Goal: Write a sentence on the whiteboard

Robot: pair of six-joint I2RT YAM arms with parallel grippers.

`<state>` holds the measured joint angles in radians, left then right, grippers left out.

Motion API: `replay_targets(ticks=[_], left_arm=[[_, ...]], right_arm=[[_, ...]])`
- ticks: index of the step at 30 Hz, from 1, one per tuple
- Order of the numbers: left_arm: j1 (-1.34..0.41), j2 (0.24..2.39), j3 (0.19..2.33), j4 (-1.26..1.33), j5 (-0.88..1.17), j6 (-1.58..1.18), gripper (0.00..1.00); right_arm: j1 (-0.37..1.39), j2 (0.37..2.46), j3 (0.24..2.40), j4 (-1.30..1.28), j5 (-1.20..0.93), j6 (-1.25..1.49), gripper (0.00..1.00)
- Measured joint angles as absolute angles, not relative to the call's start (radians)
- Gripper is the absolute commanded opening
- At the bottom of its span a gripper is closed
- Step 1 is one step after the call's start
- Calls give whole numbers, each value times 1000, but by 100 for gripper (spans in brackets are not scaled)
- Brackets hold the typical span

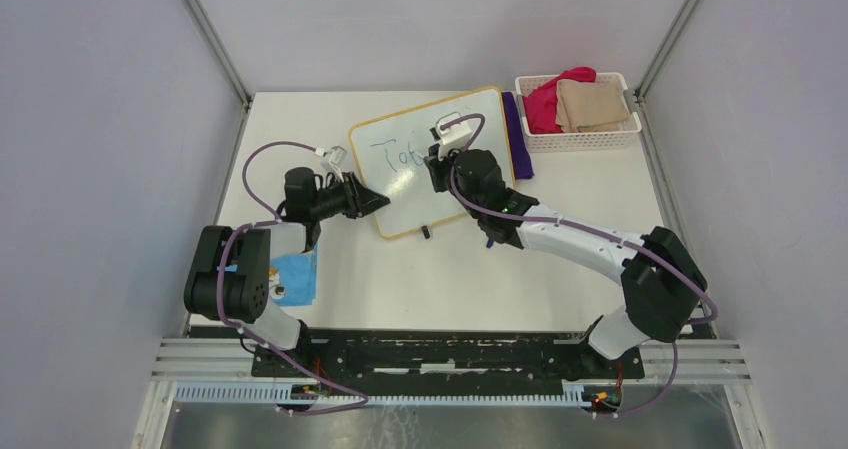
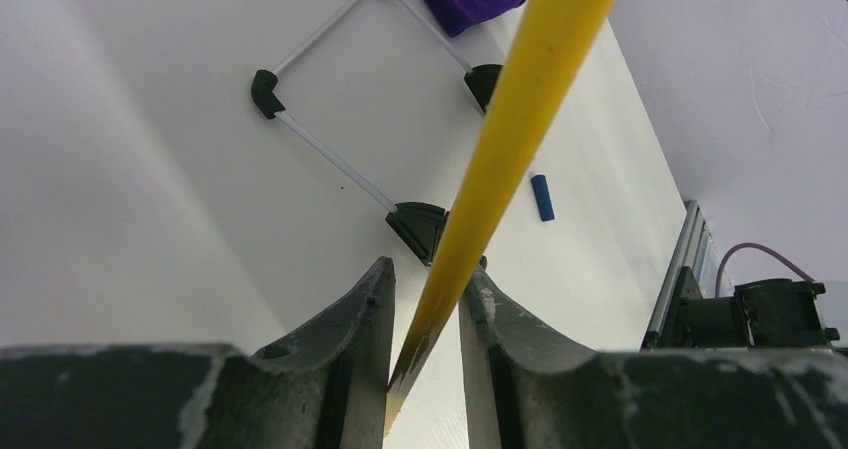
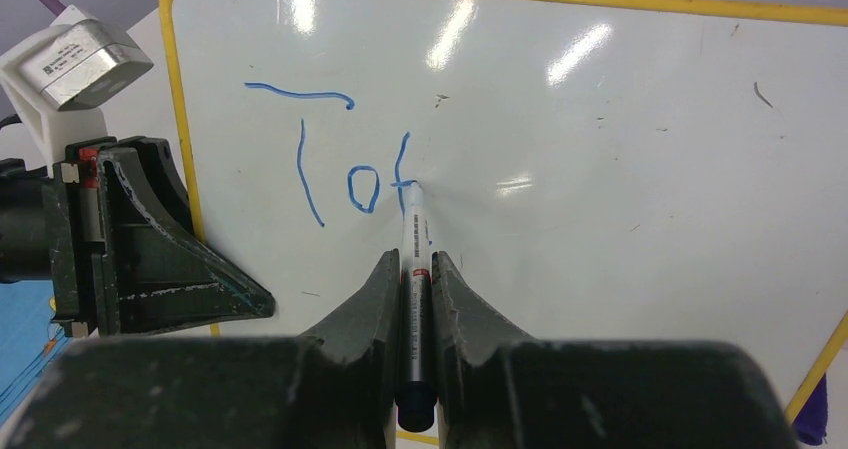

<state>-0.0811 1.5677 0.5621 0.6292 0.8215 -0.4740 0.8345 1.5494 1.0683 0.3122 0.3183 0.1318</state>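
The whiteboard [image 1: 405, 197] lies at an angle on the table, yellow-framed. My left gripper [image 1: 378, 202] is shut on its near left edge; in the left wrist view the yellow frame [image 2: 520, 99] runs between the fingers of that gripper [image 2: 428, 269]. My right gripper [image 3: 414, 257] is shut on a marker [image 3: 413, 231] whose tip rests on the board. The sentence [image 3: 345, 169] stands in blue as "To" plus part of a third letter, also visible as the blue letters [image 1: 398, 155] from above. My right gripper [image 1: 438, 159] hovers over the board's middle.
A white basket [image 1: 580, 139] holding pink and tan cloths sits at the back right, with a purple cloth [image 1: 517, 134] beside the board. A blue booklet [image 1: 295, 274] lies by the left arm. A blue cap [image 2: 541, 197] rests on the table. Black corner pieces joined by white rods [image 2: 330, 149] show left of the frame.
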Motion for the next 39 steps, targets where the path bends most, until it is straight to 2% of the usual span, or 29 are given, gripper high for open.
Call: replay_targets(ticks=[13, 39], left_arm=[[-81, 1568, 563, 623, 822, -474, 37], [-85, 1568, 564, 621, 822, -473, 36]], right_arm=[[829, 1472, 1018, 321, 322, 134, 0], [813, 1524, 1064, 277, 370, 134, 0]])
